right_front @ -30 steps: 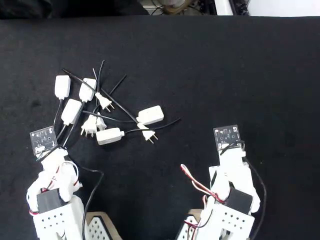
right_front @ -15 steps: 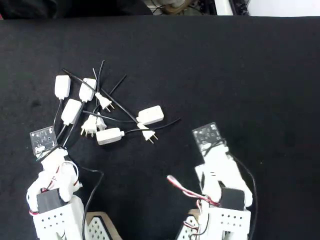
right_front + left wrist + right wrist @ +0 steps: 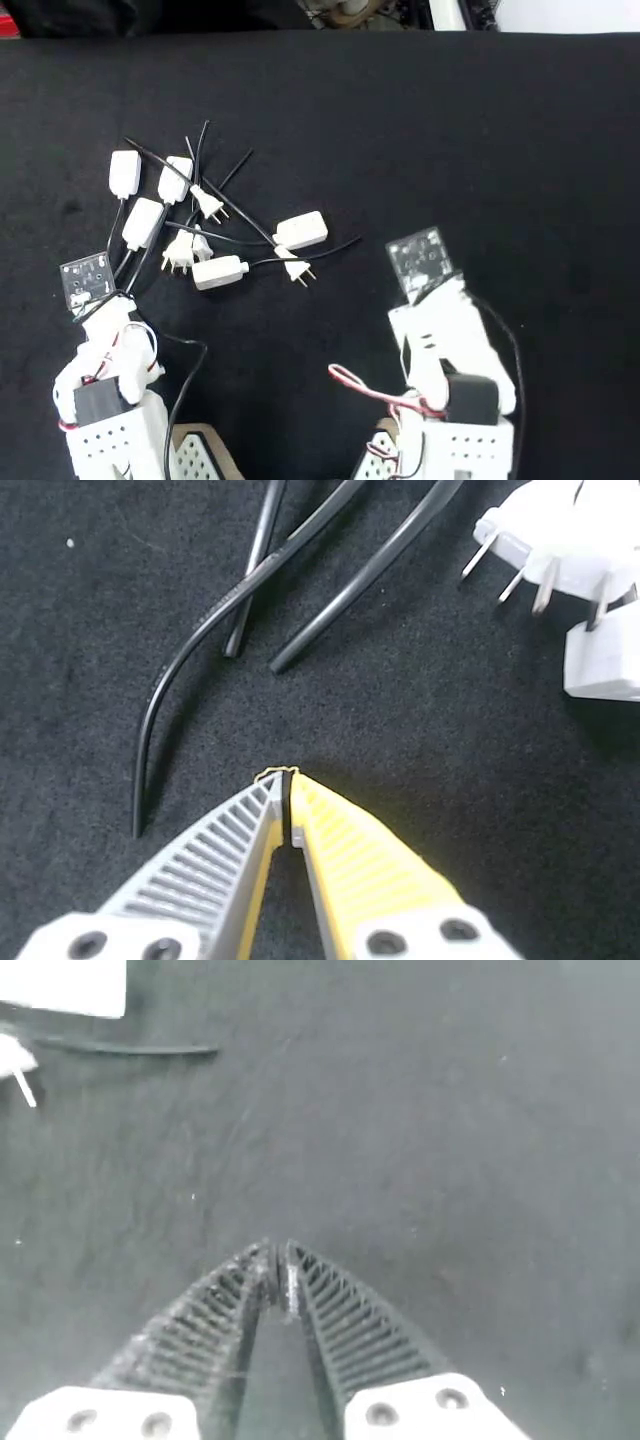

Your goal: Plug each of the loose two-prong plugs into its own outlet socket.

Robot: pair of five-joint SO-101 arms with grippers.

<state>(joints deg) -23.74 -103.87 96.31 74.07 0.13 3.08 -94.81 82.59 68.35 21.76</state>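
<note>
Lying near left gripper (image 3: 288,776), untouched: plugs (image 3: 570,545).

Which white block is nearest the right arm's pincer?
The socket block at the cluster's right edge; all the others lie farther left.

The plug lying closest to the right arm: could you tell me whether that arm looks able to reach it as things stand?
Probably yes. Only bare table and a thin cord lie between the right gripper and that plug; the gripper is shut and would need opening first.
</note>
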